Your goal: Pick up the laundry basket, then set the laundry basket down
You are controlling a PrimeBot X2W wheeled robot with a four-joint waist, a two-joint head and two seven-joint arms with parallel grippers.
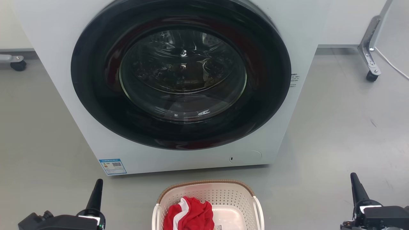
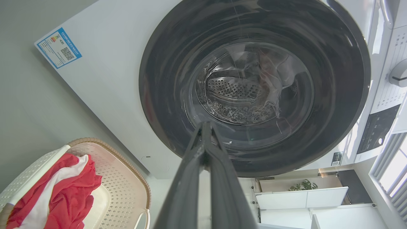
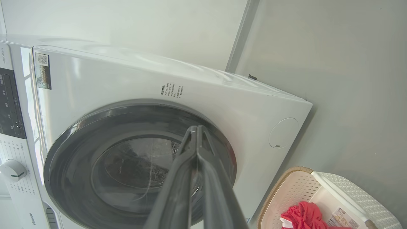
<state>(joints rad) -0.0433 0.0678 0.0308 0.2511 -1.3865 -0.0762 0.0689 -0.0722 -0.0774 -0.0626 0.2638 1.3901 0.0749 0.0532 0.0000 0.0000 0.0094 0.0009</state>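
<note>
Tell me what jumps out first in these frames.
The white washing machine fills the head view's upper middle, its big dark round door shut. Before it on the floor, the laundry basket holds a red-and-white garment. The left gripper and right gripper flank the basket, apart from it, both shut.

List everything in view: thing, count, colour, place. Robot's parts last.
basket: one, cream-white with a brown rim, on the floor in front of the washer
cloth: one, red and white, in the basket's left side
washer: one, white with a dark round door, behind the basket
sticker: one, blue-edged, washer's lower left front
castors: two, black, floor at far left and far right
cable: one, white, floor at far right
left gripper: dark, shut, lower left
right gripper: dark, shut, lower right
</note>
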